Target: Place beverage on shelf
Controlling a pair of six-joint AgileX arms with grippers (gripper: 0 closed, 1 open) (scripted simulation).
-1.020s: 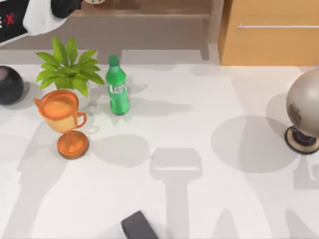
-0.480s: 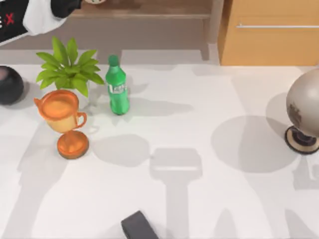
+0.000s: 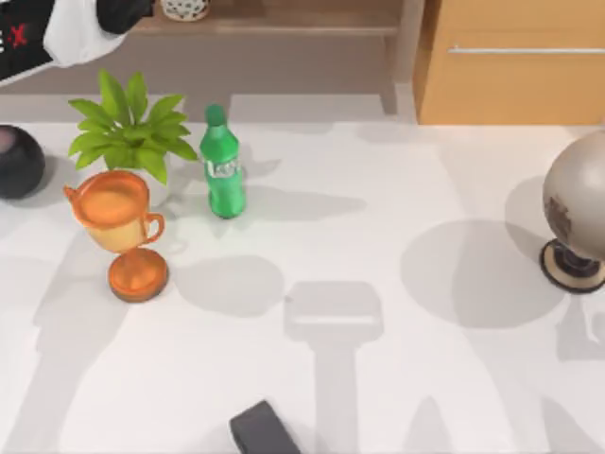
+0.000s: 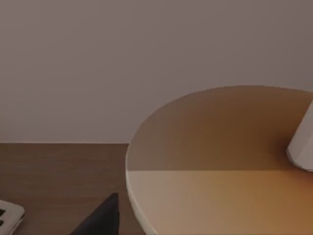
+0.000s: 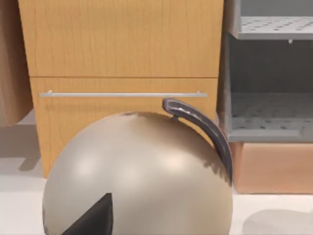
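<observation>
Across the whole near ground we see the white table (image 3: 378,378), the largest thing; at its far right stands the orange-tan cabinet (image 3: 515,85) with a metal handle; along the far edge to the cabinet's left runs the shelf (image 3: 284,19), a light-brown board with a grey-brown panel below it. At the table's right edge a grey globe (image 3: 577,203) sits on a dark ringed base, and the right wrist view shows it close, just in front of the cabinet's drawer. Our left arm (image 3: 57,33) reaches in at the far left corner, beside the shelf's left end. On the left part of the table a green plant (image 3: 128,132) stands far, the orange trophy (image 3: 123,232) stands just near of it, and the green bottle (image 3: 222,165) stands upright to the plant's right, apart from both; a black ball (image 3: 14,161) lies at the left edge; a small dark block (image 3: 265,430) sits at the near edge.

The beverage (image 3: 184,8) is over the shelf's far left stretch, next to our left arm; the left wrist view has its peach-orange top and white straw (image 4: 303,142) very close, with brown board beside it. Of the left end effector (image 4: 100,218) we see a dark wedge; we cannot tell whether it is apart or together; the same holds for the right end effector (image 5: 93,218), facing the globe.
</observation>
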